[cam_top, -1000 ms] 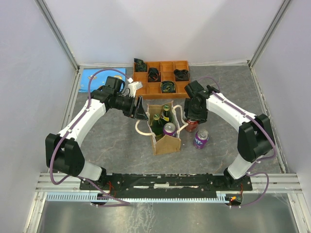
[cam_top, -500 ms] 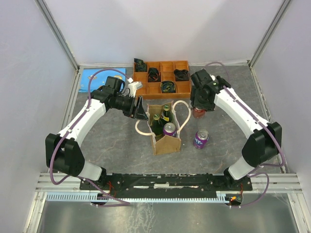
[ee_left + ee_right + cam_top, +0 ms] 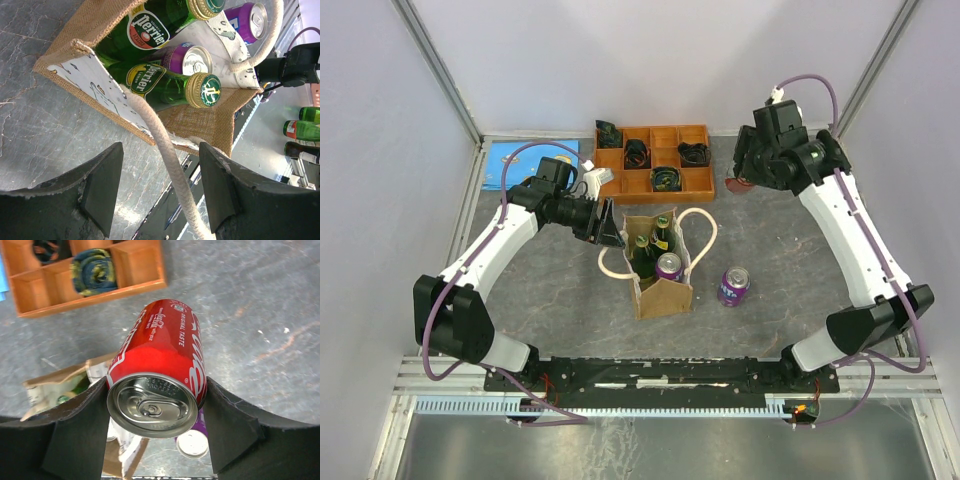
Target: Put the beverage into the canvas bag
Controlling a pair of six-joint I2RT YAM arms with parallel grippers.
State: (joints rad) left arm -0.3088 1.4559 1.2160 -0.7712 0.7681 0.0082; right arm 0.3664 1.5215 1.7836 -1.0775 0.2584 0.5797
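Now the right pincer is clamped on the red can, a finger at each side, and holds it above the bench, far and right of the canvas bag, well apart from it. The bag stands upright with two green bottles and a purple can inside. The left pincer is at the left of the bag, fingers apart, and a rope handle passes between them. A second purple can stands just right of the bag
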